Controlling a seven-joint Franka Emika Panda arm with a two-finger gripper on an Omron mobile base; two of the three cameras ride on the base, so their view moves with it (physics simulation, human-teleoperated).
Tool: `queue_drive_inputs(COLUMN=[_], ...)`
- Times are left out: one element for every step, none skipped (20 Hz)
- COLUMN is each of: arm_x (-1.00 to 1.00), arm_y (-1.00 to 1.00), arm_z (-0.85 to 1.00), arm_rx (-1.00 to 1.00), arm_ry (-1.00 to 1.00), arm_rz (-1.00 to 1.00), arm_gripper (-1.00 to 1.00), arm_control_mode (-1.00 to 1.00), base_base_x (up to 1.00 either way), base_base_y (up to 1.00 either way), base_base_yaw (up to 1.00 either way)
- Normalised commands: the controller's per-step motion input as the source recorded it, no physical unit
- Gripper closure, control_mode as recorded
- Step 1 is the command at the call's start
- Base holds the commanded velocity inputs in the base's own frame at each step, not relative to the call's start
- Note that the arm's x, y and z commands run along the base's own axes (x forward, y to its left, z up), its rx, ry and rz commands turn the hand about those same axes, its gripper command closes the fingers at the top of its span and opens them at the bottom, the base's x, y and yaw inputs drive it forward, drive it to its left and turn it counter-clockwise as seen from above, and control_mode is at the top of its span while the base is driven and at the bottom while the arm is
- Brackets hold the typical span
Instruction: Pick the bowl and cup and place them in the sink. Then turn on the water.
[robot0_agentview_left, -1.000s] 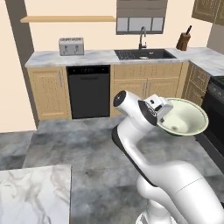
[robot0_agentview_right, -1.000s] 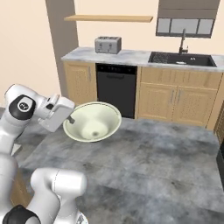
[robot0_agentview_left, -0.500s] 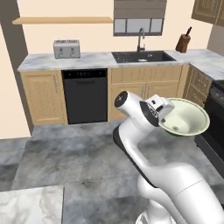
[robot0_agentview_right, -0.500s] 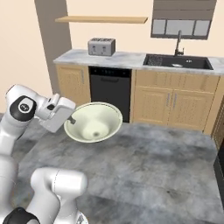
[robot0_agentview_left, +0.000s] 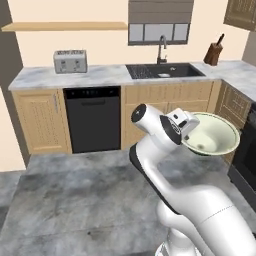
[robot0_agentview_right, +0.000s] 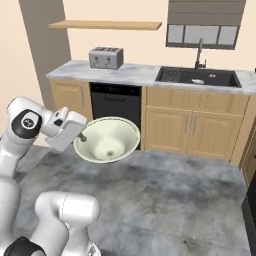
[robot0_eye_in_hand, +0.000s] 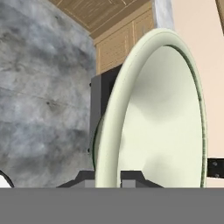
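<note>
The pale cream-green bowl (robot0_agentview_left: 212, 135) hangs tilted in the air over the kitchen floor, ahead of my base. My gripper (robot0_agentview_left: 189, 131) is shut on its near rim. In the right base view the bowl (robot0_agentview_right: 107, 140) faces the camera, with the gripper (robot0_agentview_right: 82, 137) at its left edge. The hand view looks along the bowl (robot0_eye_in_hand: 162, 118) edge-on, its rim pinched in the gripper (robot0_eye_in_hand: 109, 177). The black sink (robot0_agentview_left: 165, 71) (robot0_agentview_right: 197, 77) lies in the marble counter across the floor, with the dark faucet (robot0_agentview_left: 162, 47) (robot0_agentview_right: 200, 52) behind it. The cup and the water are out of view.
A toaster (robot0_agentview_left: 70, 61) (robot0_agentview_right: 106, 57) stands on the counter above a black dishwasher (robot0_agentview_left: 92, 117) (robot0_agentview_right: 116, 105). A knife block (robot0_agentview_left: 214, 52) sits at the counter's right corner. Wooden cabinets (robot0_agentview_right: 190, 127) line the wall, and grey floor (robot0_agentview_right: 170, 200) lies between them and my base.
The whole scene has shifted and the counter looks nearer, so the base has driven. The bowl stays in the gripper, in the same place relative to the arm.
</note>
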Motion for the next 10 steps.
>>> queue_drive_inputs(arm_x=[0.00, 0.00, 0.00, 0.00, 0.00, 0.00, 0.00, 0.00, 0.00, 0.00], arm_y=[0.00, 0.00, 0.00, 0.00, 0.00, 0.00, 0.00, 0.00, 0.00, 0.00], arm_z=[0.00, 0.00, 0.00, 0.00, 0.00, 0.00, 0.00, 0.00, 0.00, 0.00], arm_rx=[0.00, 0.00, 0.00, 0.00, 0.00, 0.00, 0.00, 0.00, 0.00, 0.00], arm_ry=[0.00, 0.00, 0.00, 0.00, 0.00, 0.00, 0.00, 0.00, 0.00, 0.00], arm_rz=[0.00, 0.00, 0.00, 0.00, 0.00, 0.00, 0.00, 0.00, 0.00, 0.00], arm_gripper=[1.00, 1.00, 1.00, 1.00, 1.00, 1.00, 1.00, 1.00, 1.00, 1.00], arm_control_mode=[1.00, 1.00, 1.00, 1.00, 1.00, 1.00, 1.00, 1.00, 1.00, 1.00], base_base_x=[0.76, 0.76, 0.77, 0.79, 0.79, 0.79, 0.78, 0.76, 0.76, 0.78], base_base_y=[-0.36, -0.36, -0.36, -0.38, -0.42, -0.42, -0.43, -0.43, -0.42, -0.45], base_base_yaw=[0.00, 0.00, 0.00, 0.00, 0.00, 0.00, 0.00, 0.00, 0.00, 0.00])
